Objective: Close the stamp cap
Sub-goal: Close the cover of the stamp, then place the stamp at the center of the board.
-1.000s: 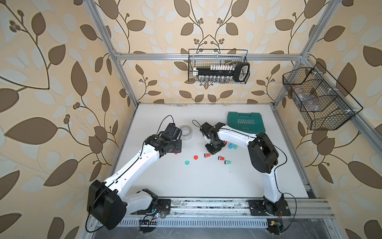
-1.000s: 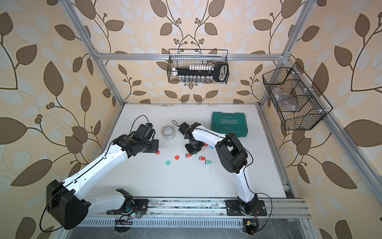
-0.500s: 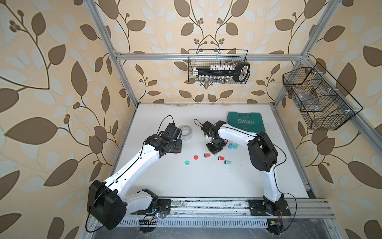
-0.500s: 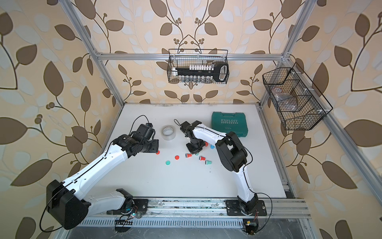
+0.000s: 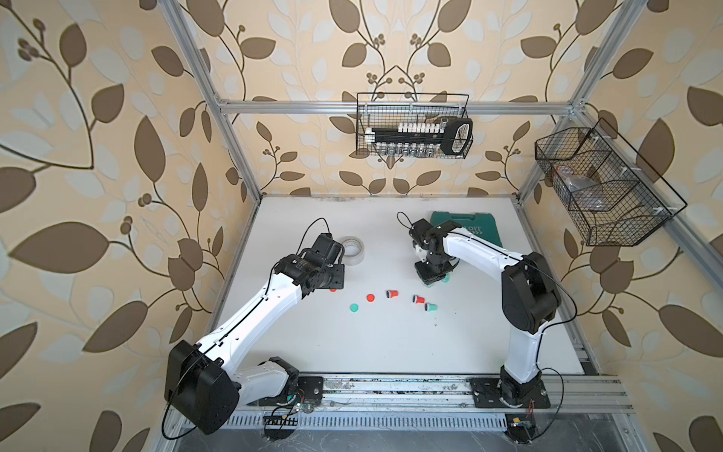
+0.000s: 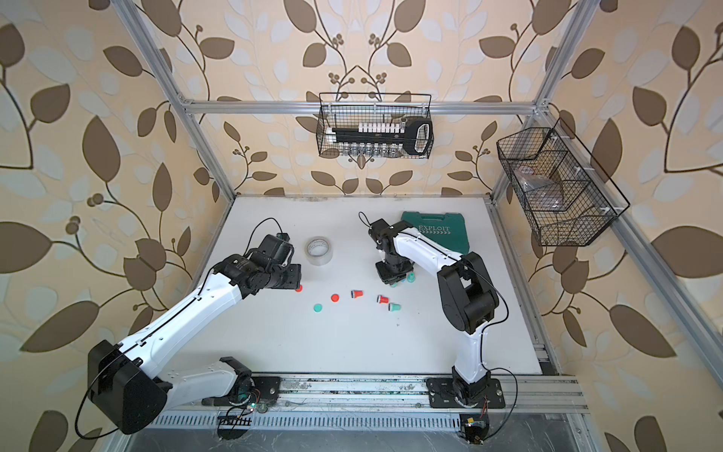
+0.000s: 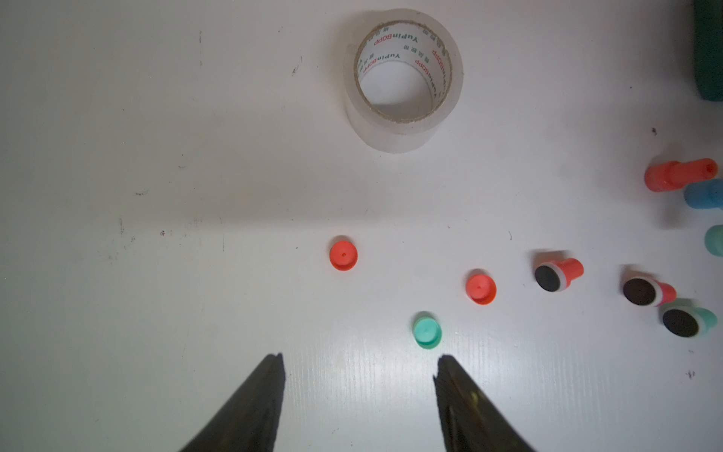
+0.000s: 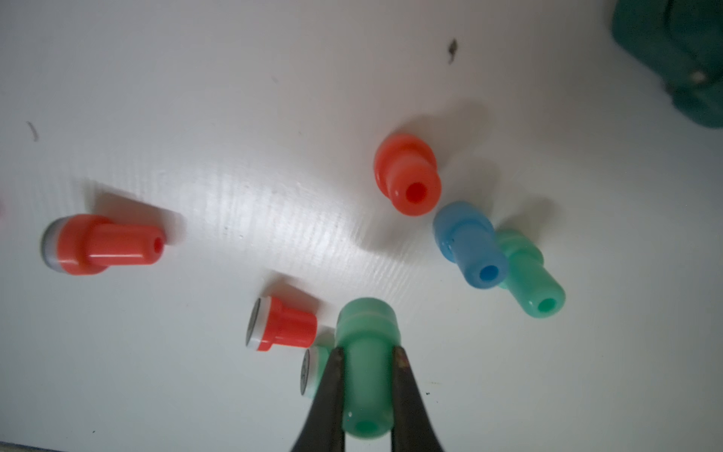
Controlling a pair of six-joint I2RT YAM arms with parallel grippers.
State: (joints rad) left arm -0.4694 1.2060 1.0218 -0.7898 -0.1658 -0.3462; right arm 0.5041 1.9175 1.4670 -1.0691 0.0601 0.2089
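right pincer (image 8: 367, 354) clenched on green stamp (image 8: 365, 321) | left pincer (image 7: 360, 359) released, green cap (image 7: 427, 332) just beyond its tips

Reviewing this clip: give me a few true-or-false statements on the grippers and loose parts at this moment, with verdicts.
1. The right gripper is shut on a green stamp. True.
2. The left gripper holds a red cap. False: it is open and empty; the two red caps lie on the table.
3. The tape roll sits on the green tool case. False: it lies on the table, apart from the case.
4. One loose green cap lies on the table. True.
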